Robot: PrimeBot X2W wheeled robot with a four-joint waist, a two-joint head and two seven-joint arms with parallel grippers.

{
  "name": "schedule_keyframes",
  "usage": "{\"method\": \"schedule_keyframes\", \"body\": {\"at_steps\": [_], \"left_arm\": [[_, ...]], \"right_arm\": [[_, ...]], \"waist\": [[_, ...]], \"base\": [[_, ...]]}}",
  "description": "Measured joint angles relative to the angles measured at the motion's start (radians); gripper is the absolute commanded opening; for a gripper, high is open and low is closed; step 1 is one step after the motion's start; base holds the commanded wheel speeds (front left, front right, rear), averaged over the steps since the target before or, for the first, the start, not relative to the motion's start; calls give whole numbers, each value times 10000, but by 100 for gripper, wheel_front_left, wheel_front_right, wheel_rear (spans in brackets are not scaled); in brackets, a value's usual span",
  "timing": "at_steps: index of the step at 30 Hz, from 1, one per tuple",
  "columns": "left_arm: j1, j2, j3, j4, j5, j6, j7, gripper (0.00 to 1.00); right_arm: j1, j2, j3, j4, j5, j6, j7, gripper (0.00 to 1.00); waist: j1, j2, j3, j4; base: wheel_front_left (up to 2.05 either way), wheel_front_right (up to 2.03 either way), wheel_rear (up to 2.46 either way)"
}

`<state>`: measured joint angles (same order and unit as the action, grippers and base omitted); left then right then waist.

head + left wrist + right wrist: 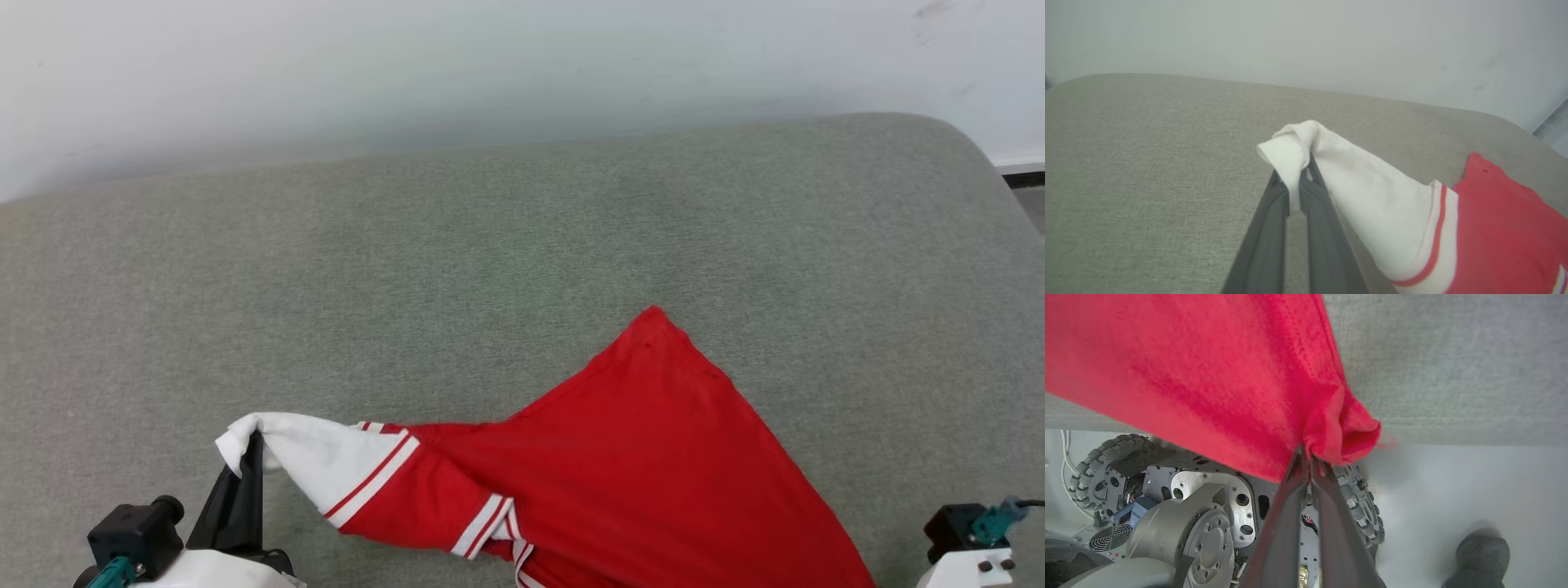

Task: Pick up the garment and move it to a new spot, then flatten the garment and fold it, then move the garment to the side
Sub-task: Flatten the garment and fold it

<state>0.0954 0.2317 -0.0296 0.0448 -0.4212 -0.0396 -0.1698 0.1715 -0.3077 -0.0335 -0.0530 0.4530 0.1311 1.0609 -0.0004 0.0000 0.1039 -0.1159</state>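
A grey cloth-covered table (490,245) is set against a pale wall (490,65). The shirt (653,457) is held stretched across the near edge, its white sleeve pinched by the left fingers (1267,228) and a red corner by the right fingers (1286,522). Flattening, folding and moving aside appear not yet done.

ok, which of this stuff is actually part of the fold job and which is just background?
Job:
- garment
- left gripper, shut on its white sleeve
- right gripper, shut on a red corner
- grey padded surface under it

Just there:
- wall
- robot's wheeled base
- dark rounded shape on the floor, perhaps a shoe
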Motion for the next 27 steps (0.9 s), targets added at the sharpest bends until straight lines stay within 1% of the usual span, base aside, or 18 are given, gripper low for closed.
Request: {"method": "schedule_keyframes", "body": {"at_steps": [2, 5, 6, 10, 12, 13, 15, 18, 20, 22, 24, 27], "left_arm": [[1, 29, -19, -15, -2, 4, 46, 0], [16, 82, -25, -73, -15, 48, 102, 0], [18, 98, -31, -104, -15, 52, 146, 0], [8, 117, -111, -284, 4, 90, 255, 0], [-41, 127, -165, -399, 29, 134, 276, 0], [-79, 128, -180, -447, 33, 134, 280, 0], [-221, 121, -226, -585, 35, 138, 276, 0], [-431, 105, -332, -813, 86, 146, 303, 0], [-631, 105, -428, -965, 128, 134, 301, 0], [-835, 117, -500, -1114, 167, 115, 303, 0], [-1069, 121, -589, -1218, 222, 58, 295, 0], [-1469, 113, -761, -1354, 313, -23, 249, 0]], "right_arm": [[46, 222, -102, -58, 15, -2, -650, 100], [-58, 345, -180, -207, -69, 0, -2019, 100], [-147, 351, -249, -242, -148, 0, -2621, 100], [-941, 598, -562, -151, -309, 0, -5074, 100], [-1399, 656, -579, 52, -349, 0, -6119, 100], [-1648, 706, -614, 178, -330, 0, -6587, 100], [-2167, 727, -504, 487, -272, -2, -7135, 100], [-2973, 667, -211, 1020, -21, -2, -7240, 100], [-3650, 476, 169, 1256, 115, -2, -6840, 100], [-4343, 199, 646, 1467, 282, -2, -6067, 100], [-5040, -113, 1135, 1636, 508, -2, -5043, 100], [-6127, -389, 1511, 1762, 779, -2, -3636, 100]], "waist": [[1, 0, -17, -55], [1, 0, 16, -103], [1, 0, 36, -107], [2, 0, 135, -60], [2, 0, 216, -3], [3, 0, 265, 31], [3, 0, 389, 106], [4, 0, 643, 223], [4, 0, 877, 304], [4, 0, 1143, 386], [5, 0, 1446, 473], [5, 0, 1929, 628]], "base": [[0, 0, 0], [0, 0, 0], [0, 0, 0], [0, 0, 0], [0, 0, 0], [0, 0, 0], [0, 0, 0], [0, 0, 0], [0, 0, 0], [0, 0, 0], [0, 0, 0], [0, 0, 0]]}}
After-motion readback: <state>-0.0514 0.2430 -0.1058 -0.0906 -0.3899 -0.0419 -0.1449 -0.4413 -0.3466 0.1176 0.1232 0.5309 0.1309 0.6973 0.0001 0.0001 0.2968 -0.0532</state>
